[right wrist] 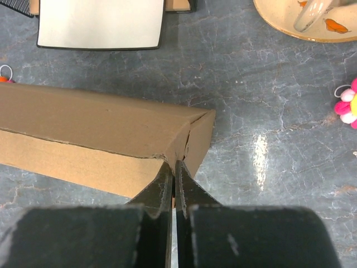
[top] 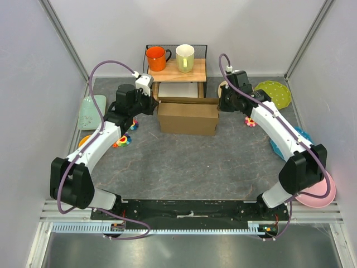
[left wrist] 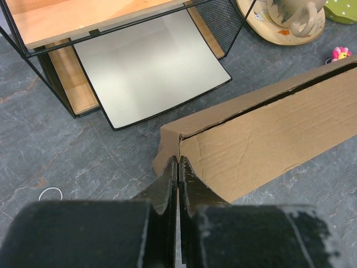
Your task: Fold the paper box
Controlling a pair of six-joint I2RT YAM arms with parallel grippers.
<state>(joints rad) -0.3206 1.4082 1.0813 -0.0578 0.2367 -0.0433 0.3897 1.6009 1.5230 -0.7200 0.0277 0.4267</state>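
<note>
paper box (top: pixel 188 117) sits on the desk (top: pixel 184 167) toward the far edge, roughly centred left to right, just in front of the wire shelf (top: pixel 198 70); it looks folded into a long low shape, top panel down, with a dark seam running along its length in both wrist views

left end effector (left wrist: pixel 177 162): fingers pressed together, only a hairline gap; tips are at the box's left end corner, touching the cardboard where a vertical seam meets them; can't tell if any cardboard is caught between them

right end effector (right wrist: pixel 174 164): same, fingers closed narrow; tips are against the lower edge of the box's right end corner; can't tell if anything is pinched there either

both arms reach in from the near edge, one at each end of the box

rest: orange mug (top: pixel 157 58) and cream mug (top: pixel 185 57) stand on the shelf's wooden top; white tray (left wrist: pixel 153 67) lies flat under the shelf, apart from the box; green dotted plate (top: pixel 274 94) is near the far right corner; pink plate (top: pixel 321 192) is at the right edge, near end; pink flower toy (right wrist: pixel 348 106) lies on the desk right of the box, apart from it; multicolour flower toy (top: pixel 122 141) is by the left arm; small white ring (left wrist: pixel 50 194) lies on the desk left of the box
</note>
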